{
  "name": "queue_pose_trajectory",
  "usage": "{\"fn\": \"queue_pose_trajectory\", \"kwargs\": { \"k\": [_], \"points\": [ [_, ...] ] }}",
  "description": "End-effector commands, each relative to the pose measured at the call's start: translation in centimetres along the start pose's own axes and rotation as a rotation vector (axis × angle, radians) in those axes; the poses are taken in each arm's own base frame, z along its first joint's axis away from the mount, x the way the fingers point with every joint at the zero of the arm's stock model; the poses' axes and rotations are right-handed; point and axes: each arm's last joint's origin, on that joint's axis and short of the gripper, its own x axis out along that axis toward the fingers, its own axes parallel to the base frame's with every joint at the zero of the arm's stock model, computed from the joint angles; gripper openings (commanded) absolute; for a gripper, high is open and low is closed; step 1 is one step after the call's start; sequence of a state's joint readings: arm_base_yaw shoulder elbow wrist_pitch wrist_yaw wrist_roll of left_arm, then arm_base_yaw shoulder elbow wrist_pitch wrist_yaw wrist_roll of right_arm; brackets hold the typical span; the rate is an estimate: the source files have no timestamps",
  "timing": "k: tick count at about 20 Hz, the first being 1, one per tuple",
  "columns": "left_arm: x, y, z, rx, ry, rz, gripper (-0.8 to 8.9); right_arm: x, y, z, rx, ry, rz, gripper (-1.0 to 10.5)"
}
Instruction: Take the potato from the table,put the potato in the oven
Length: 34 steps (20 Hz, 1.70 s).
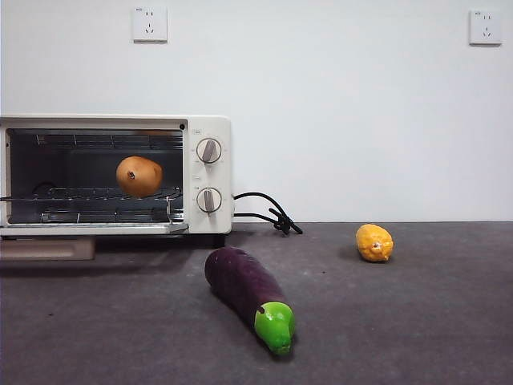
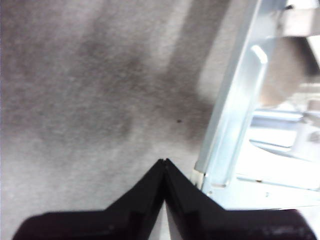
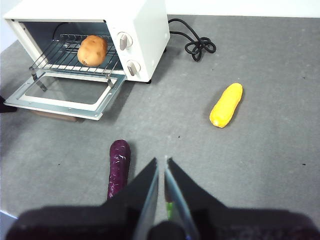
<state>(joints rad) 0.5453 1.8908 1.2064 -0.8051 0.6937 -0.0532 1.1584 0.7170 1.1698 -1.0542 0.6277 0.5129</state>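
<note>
The brown-orange potato (image 1: 139, 176) (image 3: 92, 50) lies on the wire rack inside the cream-white oven (image 1: 207, 132) (image 3: 145, 30), whose door (image 3: 65, 97) (image 2: 235, 125) hangs open and flat. My right gripper (image 3: 161, 161) hovers shut high above the table (image 1: 417, 321), over the eggplant, holding nothing. My left gripper (image 2: 164, 161) is shut and empty, close over the table beside the edge of the open oven door. Neither gripper shows in the front view.
A long purple eggplant (image 1: 247, 293) (image 3: 119, 167) with a green tip lies in front of the oven. A bumpy yellow fruit (image 1: 374, 242) (image 3: 226, 105) sits to the right. The oven's black cord (image 1: 268, 212) (image 3: 195, 45) coils behind.
</note>
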Motion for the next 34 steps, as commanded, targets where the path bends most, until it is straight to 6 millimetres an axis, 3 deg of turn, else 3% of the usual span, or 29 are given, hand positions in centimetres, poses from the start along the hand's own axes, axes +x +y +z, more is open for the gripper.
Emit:
{"fn": "queue_pose_trajectory", "kwargs": {
  "k": [1, 9, 23, 30, 34],
  "points": [
    [0.2, 0.0, -0.1, -0.003, 0.013, -0.069, -0.10, 0.2, 0.1, -0.2, 0.005, 0.004, 0.002, 0.3],
    [-0.2, -0.6, 0.5, -0.051, -0.021, -0.281, -0.09, 0.2, 0.1, -0.2, 0.005, 0.016, 0.022, 0.3],
    [-1.9, -2.2, 1.5, -0.054, -0.113, -0.383, -0.09, 0.2, 0.2, -0.2, 0.004, 0.030, 0.046, 0.3],
    [-2.4, -3.3, 2.9, -0.050, -0.156, -0.488, -0.09, 0.2, 0.2, -0.2, -0.012, 0.029, 0.048, 0.3],
    [-3.7, -4.5, 4.4, -0.033, -0.221, -0.520, -0.09, 0.2, 0.2, -0.2, -0.018, 0.030, 0.048, 0.3]
  ]
}}
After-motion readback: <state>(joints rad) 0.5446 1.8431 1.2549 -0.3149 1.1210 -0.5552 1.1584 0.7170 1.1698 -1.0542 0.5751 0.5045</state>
